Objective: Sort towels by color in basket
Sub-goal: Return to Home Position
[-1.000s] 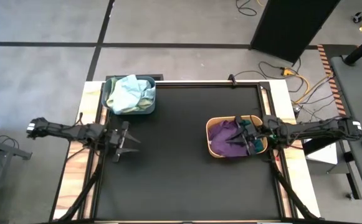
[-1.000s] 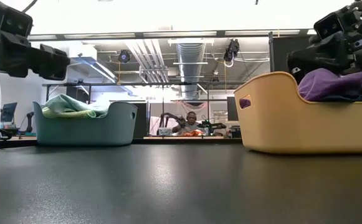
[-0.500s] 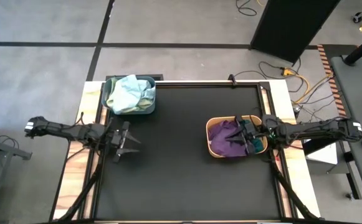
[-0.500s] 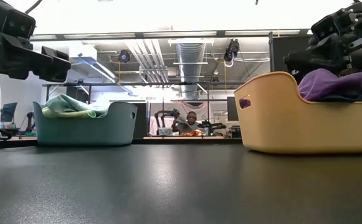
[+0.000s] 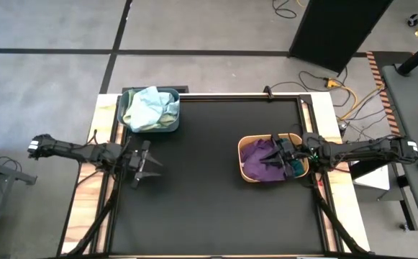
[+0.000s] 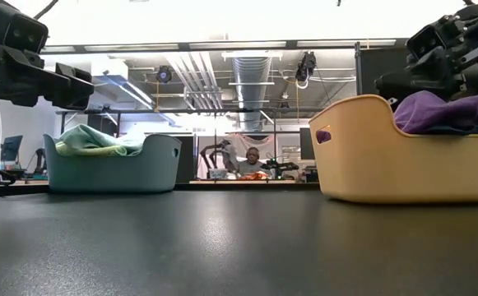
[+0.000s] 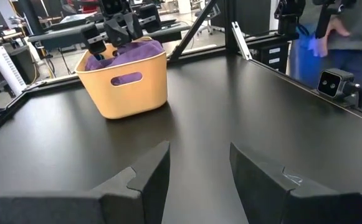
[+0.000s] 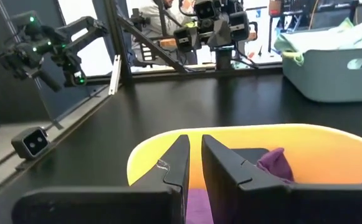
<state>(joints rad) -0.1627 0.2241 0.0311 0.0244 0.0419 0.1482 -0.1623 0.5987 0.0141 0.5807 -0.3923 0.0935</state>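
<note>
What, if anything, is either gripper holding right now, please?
Nothing. The left gripper is open over bare table; the right gripper is shut and empty above the yellow basket.

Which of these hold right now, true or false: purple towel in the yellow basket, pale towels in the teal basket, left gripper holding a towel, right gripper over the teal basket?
1. A purple cloth towel lies in the yellow plastic basket. True.
2. Pale green and light blue towels fill the teal plastic basket. True.
3. The left gripper holds a towel. False: its fingers are apart and empty, over bare table.
4. The right gripper hangs over the teal basket. False: it is shut, over the yellow basket.
</note>
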